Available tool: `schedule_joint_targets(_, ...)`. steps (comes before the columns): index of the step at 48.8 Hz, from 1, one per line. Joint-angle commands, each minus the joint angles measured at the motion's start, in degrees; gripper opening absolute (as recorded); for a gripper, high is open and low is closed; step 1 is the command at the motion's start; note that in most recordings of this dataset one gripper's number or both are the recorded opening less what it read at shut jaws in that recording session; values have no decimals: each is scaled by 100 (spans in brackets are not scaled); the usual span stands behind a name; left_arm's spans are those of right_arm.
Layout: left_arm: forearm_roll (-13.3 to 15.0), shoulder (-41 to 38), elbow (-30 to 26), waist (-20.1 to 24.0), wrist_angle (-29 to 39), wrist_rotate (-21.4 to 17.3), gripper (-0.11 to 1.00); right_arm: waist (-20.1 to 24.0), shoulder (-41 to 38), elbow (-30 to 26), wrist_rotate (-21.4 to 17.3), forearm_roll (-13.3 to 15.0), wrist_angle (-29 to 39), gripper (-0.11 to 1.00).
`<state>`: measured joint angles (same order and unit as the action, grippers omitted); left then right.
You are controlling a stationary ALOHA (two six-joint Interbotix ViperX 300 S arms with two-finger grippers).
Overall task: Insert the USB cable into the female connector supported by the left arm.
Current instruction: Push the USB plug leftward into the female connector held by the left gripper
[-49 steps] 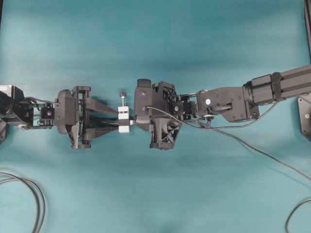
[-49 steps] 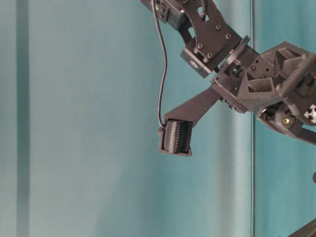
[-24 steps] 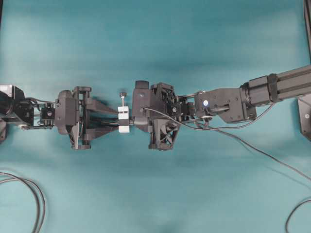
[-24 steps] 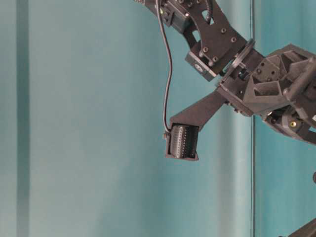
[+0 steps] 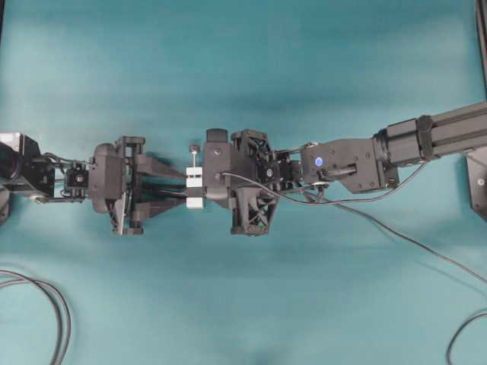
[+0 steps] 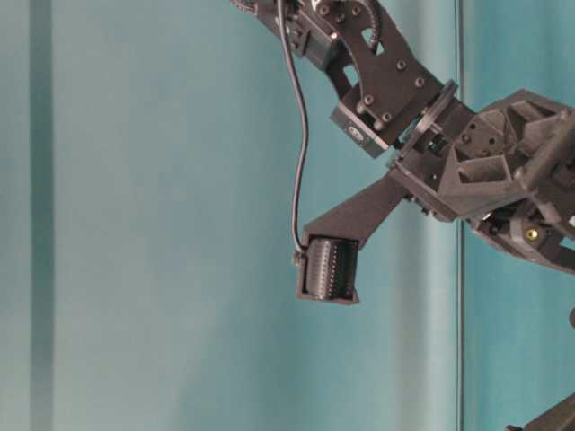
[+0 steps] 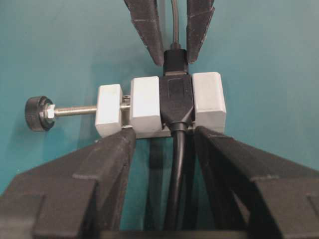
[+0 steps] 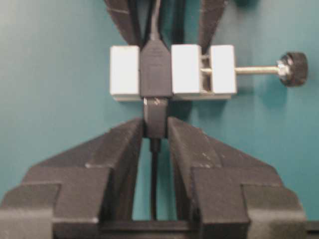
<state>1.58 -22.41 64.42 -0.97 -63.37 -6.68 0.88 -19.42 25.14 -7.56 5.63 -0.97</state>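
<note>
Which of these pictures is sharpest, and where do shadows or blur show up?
Left wrist view: sharpest, the white block and its screw knob crisp. Right wrist view: softer, the plug and the right pincer gripping it look fuzzy. Overhead view: evenly lit, faint arm shadows on the teal table. Table-level view: the backdrop is smooth teal bands, one wrist camera clear.

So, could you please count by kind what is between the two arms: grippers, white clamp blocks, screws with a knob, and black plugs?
Black robot grippers: 2, left gripper and right gripper.
White rectangular clamp blocks: 3.
Metal screws with a black round knob: 1.
Black cable plugs: 2, the female connector and the USB cable plug.
Total: 8.
</note>
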Motion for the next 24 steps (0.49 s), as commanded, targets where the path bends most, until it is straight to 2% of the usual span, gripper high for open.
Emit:
schedule_joint_targets(1,18,9,-202,88,97,-167,54,9,97,-281,9,44,0,20)
schedule_joint_targets(24,18,-202,-492,97,97,-185,54,-18,105,-290,9,53,-9,20)
